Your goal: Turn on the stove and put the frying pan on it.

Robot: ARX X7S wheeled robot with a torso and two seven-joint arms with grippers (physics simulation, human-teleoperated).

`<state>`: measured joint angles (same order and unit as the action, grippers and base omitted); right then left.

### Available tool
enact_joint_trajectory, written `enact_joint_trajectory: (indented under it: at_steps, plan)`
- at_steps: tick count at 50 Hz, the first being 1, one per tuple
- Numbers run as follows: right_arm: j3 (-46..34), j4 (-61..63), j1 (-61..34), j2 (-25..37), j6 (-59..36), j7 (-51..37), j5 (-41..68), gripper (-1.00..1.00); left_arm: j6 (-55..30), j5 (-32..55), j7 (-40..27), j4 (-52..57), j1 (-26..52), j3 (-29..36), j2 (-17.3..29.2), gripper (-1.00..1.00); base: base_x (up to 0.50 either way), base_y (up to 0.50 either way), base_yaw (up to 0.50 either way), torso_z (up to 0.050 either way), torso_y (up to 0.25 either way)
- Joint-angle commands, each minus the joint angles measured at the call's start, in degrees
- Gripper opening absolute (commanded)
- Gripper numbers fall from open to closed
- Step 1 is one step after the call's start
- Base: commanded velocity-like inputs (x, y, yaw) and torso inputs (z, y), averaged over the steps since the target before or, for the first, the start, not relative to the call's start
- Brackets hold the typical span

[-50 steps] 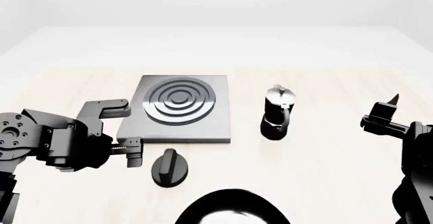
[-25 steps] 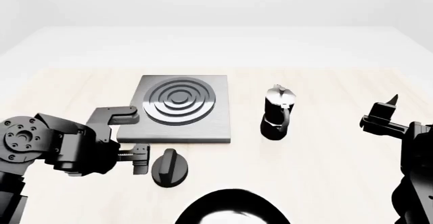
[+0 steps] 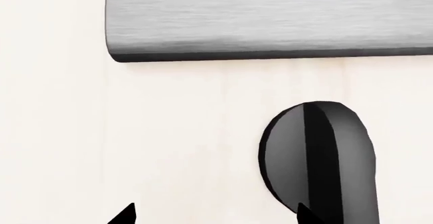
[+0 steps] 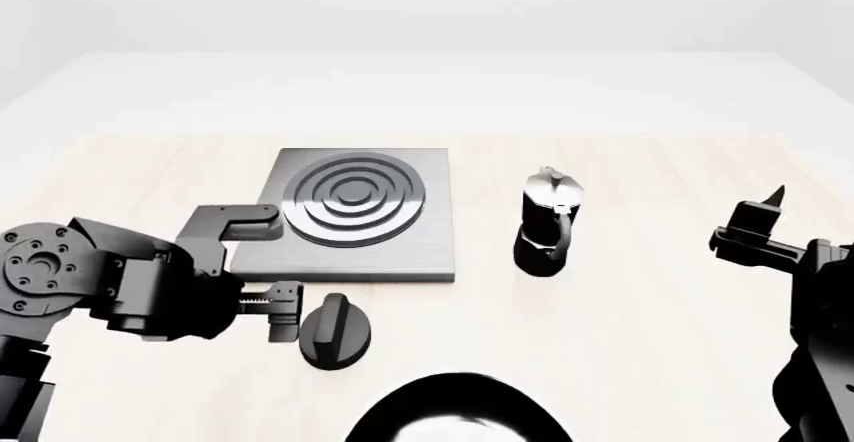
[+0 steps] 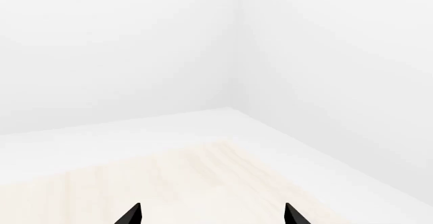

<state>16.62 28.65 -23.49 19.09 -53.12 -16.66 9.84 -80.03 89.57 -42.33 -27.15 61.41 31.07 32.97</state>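
The left gripper (image 4: 267, 267), jaws spread and grasping nothing, hovers beside the black knob (image 4: 335, 331); off-centre, one finger could shove the knob instead of turning it. The grey stove (image 4: 354, 224) sits mid-bench. The glossy frying pan (image 4: 461, 410) waits at the near edge. The right gripper (image 5: 212, 215) is released.

Counted on the light wooden table (image 4: 641, 162):
- 1 stove plate (image 4: 354, 224), grey metal, single ringed burner, toward the far-left part.
- 1 black round knob (image 4: 334, 332), separate, just off the plate's near edge.
- 1 moka pot (image 4: 547, 222), black and silver, upright, right of the plate.
- 1 frying pan (image 4: 461, 412), partly cut off at the near edge.
- 2 grippers: left gripper (image 4: 267, 267), right gripper (image 5: 212, 213).
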Motion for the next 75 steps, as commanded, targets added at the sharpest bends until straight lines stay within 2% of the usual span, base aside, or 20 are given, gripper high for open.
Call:
enact_joint_trajectory:
  at_steps: [1,18,45,75]
  plan:
    - [0.0,-0.02,0.11,0.09,-0.07,-0.12,0.18,1.0,0.53,-0.55,1.21,-0.02,0.26,0.84,0.29,1.0,0.0,0.0,0.0,0.0,0.0]
    - [-0.56,-0.62,0.3,0.09,0.48,-0.3,0.22,1.0,3.69,-6.71,8.63,-4.21,1.56,5.17,-0.8,1.0,0.0,0.0,0.0,0.0,0.0]
    - [-0.36,-0.23,0.19,0.43,0.15,-0.49,0.8,1.0,4.84,-9.42,13.7,-4.51,1.83,8.94,-2.02,1.0,0.0,0.0,0.0,0.0,0.0]
    - [-0.55,-0.21,0.57,0.5,0.31,-0.8,1.23,1.0,8.88,-15.62,22.12,-12.34,3.14,14.31,-5.17,1.0,0.0,0.0,0.0,0.0,0.0]
